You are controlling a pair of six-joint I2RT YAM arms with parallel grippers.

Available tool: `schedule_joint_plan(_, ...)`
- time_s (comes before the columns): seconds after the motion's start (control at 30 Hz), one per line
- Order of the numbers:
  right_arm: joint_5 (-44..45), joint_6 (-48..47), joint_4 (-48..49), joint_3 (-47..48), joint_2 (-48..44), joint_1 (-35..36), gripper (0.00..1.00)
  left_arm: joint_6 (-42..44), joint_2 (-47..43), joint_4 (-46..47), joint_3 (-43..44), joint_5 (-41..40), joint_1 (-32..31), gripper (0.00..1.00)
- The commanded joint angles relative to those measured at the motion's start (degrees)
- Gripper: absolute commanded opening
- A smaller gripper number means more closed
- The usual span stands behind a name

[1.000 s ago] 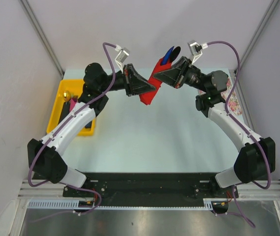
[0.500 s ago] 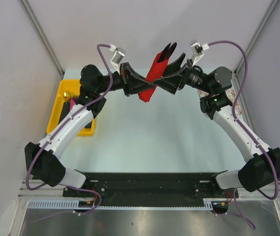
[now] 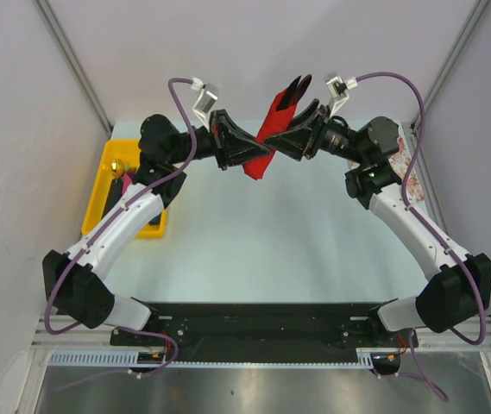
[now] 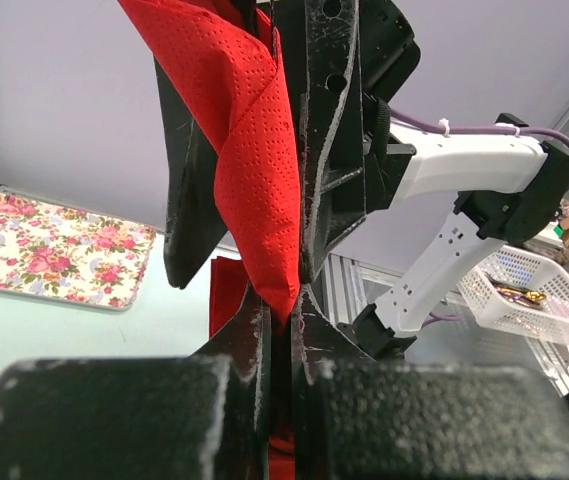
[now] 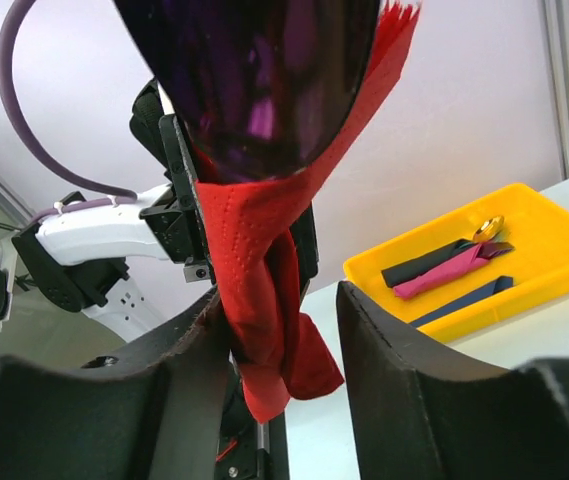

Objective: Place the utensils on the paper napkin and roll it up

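Observation:
The red paper napkin is rolled around utensils and held in the air between both grippers at the back of the table. Dark utensil ends stick out of its top. My left gripper is shut on the lower part of the roll; in the left wrist view the napkin is pinched between its fingers. My right gripper is open around the roll. In the right wrist view the napkin rests against one finger, with a gap to the other finger. A glossy dark purple utensil end shows above.
A yellow tray at the left holds black, pink and dark blue handled utensils. A white flowered sheet lies at the right edge of the table. A white basket stands off the table.
The roll is tilted about as before and its dark utensil ends still show at the top. The right gripper has opened around the roll. The left gripper keeps its hold.

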Motion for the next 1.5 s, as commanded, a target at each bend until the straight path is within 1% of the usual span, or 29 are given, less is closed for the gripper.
schedule_joint_plan(0.0, 0.1, 0.9, 3.3, 0.5, 0.1, 0.4, 0.44, 1.1, -1.9, 1.9, 0.9, -0.8, -0.3, 0.00)
schedule_joint_plan(0.07, -0.1, 1.2, 4.2, 0.6, 0.1, 0.5, 0.29, 1.3, -1.6, 0.0, 1.4, -1.6, -0.3, 0.00)
schedule_joint_plan(0.1, -0.1, 0.8, 4.1, 0.7, 0.2, 0.7, 0.14, 2.7, -1.7, -1.6, 1.7, -2.2, -0.4, 0.00)
schedule_joint_plan(0.17, 0.0, 0.1, 3.0, 0.9, 0.0, 0.8, 0.00, 4.6, -1.5, -7.0, 3.3, -3.5, -0.4, 0.00)
schedule_joint_plan(0.23, 0.4, -0.5, 2.4, 1.4, 0.0, 0.8, 0.00, 5.5, -1.6, -8.2, 3.4, -4.2, -0.4, 0.02)
schedule_joint_plan(0.27, 0.7, -0.3, 2.4, 1.5, 0.0, 0.7, 0.00, 5.8, -1.7, -9.8, 3.3, -4.3, -0.4, 0.06)
schedule_joint_plan(0.3, 0.9, -0.2, 2.5, 1.9, 0.0, 0.7, 0.00, 6.5, -1.9, -10.6, 3.2, -4.4, -0.4, 0.16)
schedule_joint_plan(0.37, 1.1, 0.9, 3.4, 2.2, 0.0, 0.8, 0.00, 7.3, -2.4, -12.5, 2.4, -4.4, -0.3, 0.28)
schedule_joint_plan(0.4, 1.2, 1.3, 4.0, 2.2, 0.0, 0.7, 0.00, 7.7, -2.7, -13.3, 2.2, -4.4, -0.2, 0.41)
schedule_joint_plan(0.5, 1.7, 2.1, 4.6, 2.4, -0.3, 0.6, 0.00, 9.4, -3.1, -17.1, 1.8, -4.4, 0.5, 0.59)
schedule_joint_plan(0.53, 1.9, 2.2, 4.6, 2.5, -0.5, 0.5, 0.00, 9.9, -3.6, -18.9, 1.6, -4.7, 0.6, 0.60)
schedule_joint_plan(0.63, 2.2, 2.7, 4.7, 2.5, -0.8, 0.3, 0.00, 13.7, -4.6, -22.6, 1.9, -5.4, 1.2, 0.63)
schedule_joint_plan(0.7, 2.6, 3.2, 4.7, 2.4, -0.7, 0.3, 0.00, 15.3, -4.9, -22.8, 1.6, -4.7, 1.2, 0.62)
schedule_joint_plan(0.77, 3.3, 3.7, 4.9, 2.3, -0.5, 0.3, 0.00, 15.8, -5.0, -22.8, 1.6, -2.9, 0.8, 0.61)
schedule_joint_plan(0.87, 4.0, 4.4, 4.9, 2.5, -0.1, 0.1, 0.00, 15.1, -5.0, -20.2, 0.8, -0.7, 0.5, 0.56)
schedule_joint_plan(0.9, 4.2, 5.2, 5.0, 2.4, 0.0, 0.0, 0.00, 15.2, -4.9, -20.2, 0.7, 0.0, 0.4, 0.48)
schedule_joint_plan(0.97, 4.9, 6.0, 5.2, 2.5, 0.4, -0.2, 0.00, 14.7, -4.2, -19.8, 0.5, 0.7, 0.3, 0.40)
schedule_joint_plan(1.0, 5.0, 6.9, 5.5, 2.6, 0.5, -0.3, 0.00, 14.1, -3.7, -19.8, 0.5, 1.1, 0.3, 0.33)
schedule_joint_plan(1.1, 5.0, 8.5, 7.1, 2.3, 0.7, -0.5, 0.00, 9.9, -2.1, -18.2, 0.6, 4.1, 0.3, 0.23)
schedule_joint_plan(1.13, 5.0, 8.9, 7.3, 2.3, 0.8, -0.5, 0.00, 8.2, -1.6, -14.6, 0.0, 5.4, 0.3, 0.20)
schedule_joint_plan(1.17, 4.9, 9.0, 7.5, 2.2, 1.1, -0.5, 0.00, 3.7, -1.2, -12.2, -0.6, 7.1, 0.3, 0.09)
schedule_joint_plan(1.2, 4.8, 9.1, 8.0, 2.2, 1.0, -0.5, 0.00, 0.9, -0.5, -6.5, -1.1, 8.0, 0.3, 0.03)
schedule_joint_plan(1.23, 4.6, 9.2, 8.2, 2.2, 1.1, -0.5, 0.00, -2.2, 0.0, -3.1, -2.8, 8.9, 0.4, 0.00)
schedule_joint_plan(1.27, 4.5, 8.9, 8.3, 2.2, 1.1, -0.5, 0.00, -8.4, 0.3, 0.5, -3.6, 9.8, 0.4, 0.00)
schedule_joint_plan(1.3, 4.3, 8.5, 8.3, 2.4, 1.1, -0.5, 0.00, -11.3, 0.9, 6.2, -4.3, 11.2, 0.4, 0.00)
schedule_joint_plan(1.33, 4.1, 7.4, 8.1, 2.5, 1.1, -0.5, 0.00, -15.3, 1.2, 8.0, -5.3, 11.6, 0.4, 0.00)
schedule_joint_plan(1.4, 4.1, 6.8, 7.2, 2.8, 0.8, -0.5, 0.00, -15.1, 0.8, 7.7, -5.8, 11.6, 0.5, 0.01)
schedule_joint_plan(1.43, 3.9, 6.5, 7.2, 2.9, 0.9, -0.5, 0.00, -11.5, -0.6, 5.5, -6.0, 10.3, 0.6, 0.10)
schedule_joint_plan(1.47, 3.8, 6.3, 6.9, 3.0, 0.8, -0.5, 0.00, -8.7, -1.7, 1.9, -5.8, 8.9, 1.6, 0.39)
